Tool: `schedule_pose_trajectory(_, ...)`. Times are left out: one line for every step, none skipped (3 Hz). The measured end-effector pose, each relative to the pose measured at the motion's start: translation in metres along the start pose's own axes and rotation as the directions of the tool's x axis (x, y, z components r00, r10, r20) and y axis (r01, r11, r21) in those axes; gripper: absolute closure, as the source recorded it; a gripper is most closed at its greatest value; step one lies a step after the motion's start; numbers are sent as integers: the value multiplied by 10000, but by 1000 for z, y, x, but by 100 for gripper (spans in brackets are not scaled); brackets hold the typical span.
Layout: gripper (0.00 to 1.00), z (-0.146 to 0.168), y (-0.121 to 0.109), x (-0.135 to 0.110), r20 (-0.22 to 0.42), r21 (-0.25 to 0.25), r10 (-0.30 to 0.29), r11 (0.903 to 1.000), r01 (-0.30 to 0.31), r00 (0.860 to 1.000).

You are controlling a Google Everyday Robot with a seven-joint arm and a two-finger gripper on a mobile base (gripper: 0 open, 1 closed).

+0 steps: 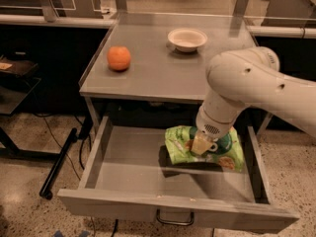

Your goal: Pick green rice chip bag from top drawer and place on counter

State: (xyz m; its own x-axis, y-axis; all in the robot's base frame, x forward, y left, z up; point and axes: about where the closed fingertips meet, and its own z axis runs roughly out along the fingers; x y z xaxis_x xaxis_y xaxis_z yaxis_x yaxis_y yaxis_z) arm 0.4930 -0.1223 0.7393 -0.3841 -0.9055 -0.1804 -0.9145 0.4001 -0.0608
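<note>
The green rice chip bag (180, 143) is a crinkled light-green bag with pictured tan chips. It hangs above the floor of the open top drawer (133, 168), at its right side, with its shadow on the drawer bottom. My gripper (202, 145) comes down from the white arm (247, 83) and is shut on the bag's middle. The grey counter (153, 68) lies above and behind the drawer.
An orange fruit (119, 58) sits at the counter's left. A white bowl (187, 38) stands at the counter's back centre. The arm hides the counter's right side. The drawer's front wall with its dark handle (174, 218) is nearest the camera.
</note>
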Motion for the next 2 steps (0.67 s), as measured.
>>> schedule_pose_trajectory(100, -48, 2, 2, 315, 490, -299, 9984, 284, 9991)
schedule_pose_trajectory(100, -46, 3, 1, 381, 354, -144, 9993, 130, 9992)
